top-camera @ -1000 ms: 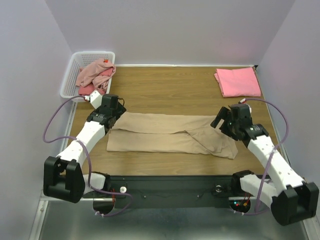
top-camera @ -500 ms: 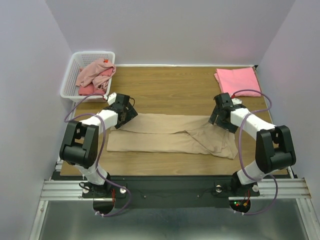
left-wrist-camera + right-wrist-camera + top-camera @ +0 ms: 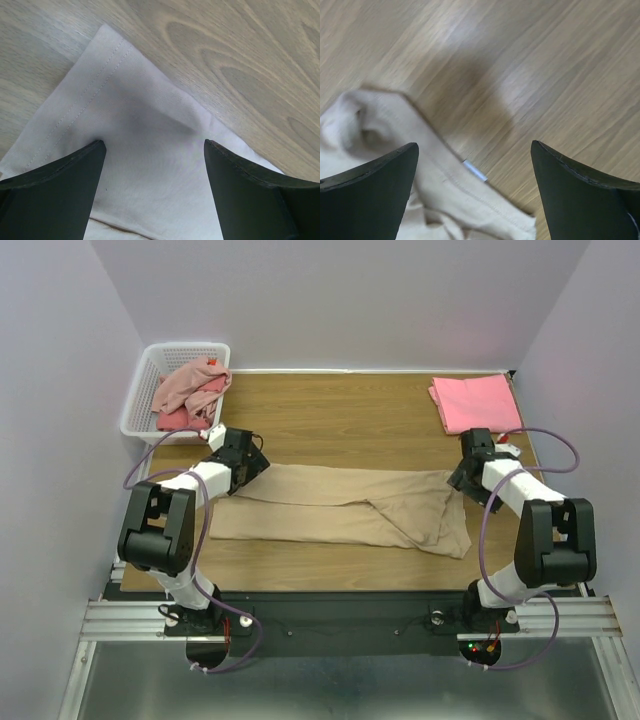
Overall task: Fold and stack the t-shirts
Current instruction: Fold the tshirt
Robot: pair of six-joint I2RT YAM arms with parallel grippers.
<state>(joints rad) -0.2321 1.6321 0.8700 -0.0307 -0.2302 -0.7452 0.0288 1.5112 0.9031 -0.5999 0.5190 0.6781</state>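
Right end effector (image 3: pixel 475 145) shifted right off beige t-shirt (image 3: pixel 340 512); left end effector (image 3: pixel 155 144) over its far-left corner; both spread, nothing gripped.

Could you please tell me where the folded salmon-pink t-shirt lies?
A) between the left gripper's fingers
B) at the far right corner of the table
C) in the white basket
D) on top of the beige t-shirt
B: the salmon-pink t-shirt lies folded flat at the far right corner of the table, apart from the white basket and the beige t-shirt.
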